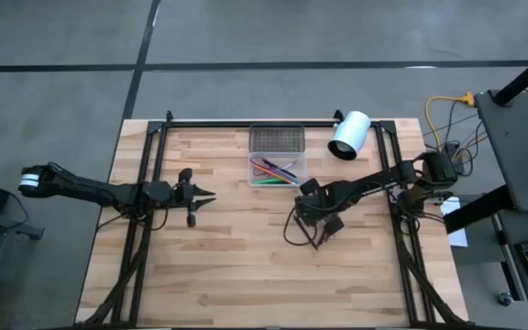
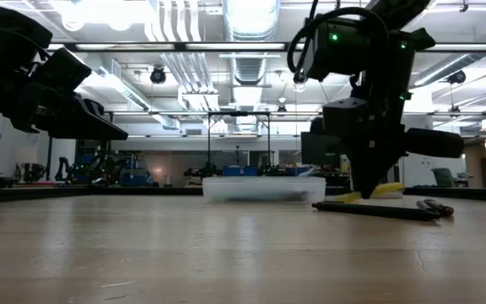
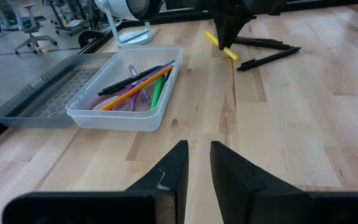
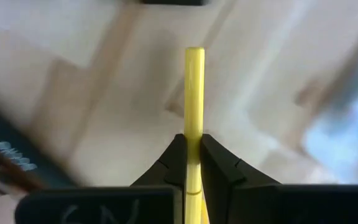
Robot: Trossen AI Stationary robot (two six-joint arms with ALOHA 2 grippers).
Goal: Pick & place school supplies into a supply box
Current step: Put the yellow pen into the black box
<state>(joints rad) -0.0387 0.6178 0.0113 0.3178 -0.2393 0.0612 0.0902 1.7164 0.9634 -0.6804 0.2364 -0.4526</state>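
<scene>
The supply box (image 1: pixel 278 170), clear plastic, stands on the table toward its far edge, its grey mesh lid (image 1: pixel 277 139) lying behind it. It holds green, purple, orange and dark items (image 3: pixel 138 87). My right gripper (image 1: pixel 316 218) hangs near the table's middle, shut on the yellow pencil (image 3: pixel 220 45). Dark pens (image 3: pixel 267 58) lie on the wood beside it. My left gripper (image 3: pixel 197 163) waits left of the middle, above the table, its fingers a narrow gap apart. My right gripper pinches the yellow pencil between its two fingers (image 4: pixel 178 163), which come from above. The pencil lies across the fingertips, and an end (image 4: pixel 194 87) sticks out on each side. It is nearly level; I cannot tell whether it touches the wood.
A white cylinder with a dark opening (image 1: pixel 349 136) lies to the right of the box at the far edge. Black rails (image 1: pixel 145 165) run along the table's left, right and far sides. Bare wood (image 1: pixel 246 266) fills the near half of the table.
</scene>
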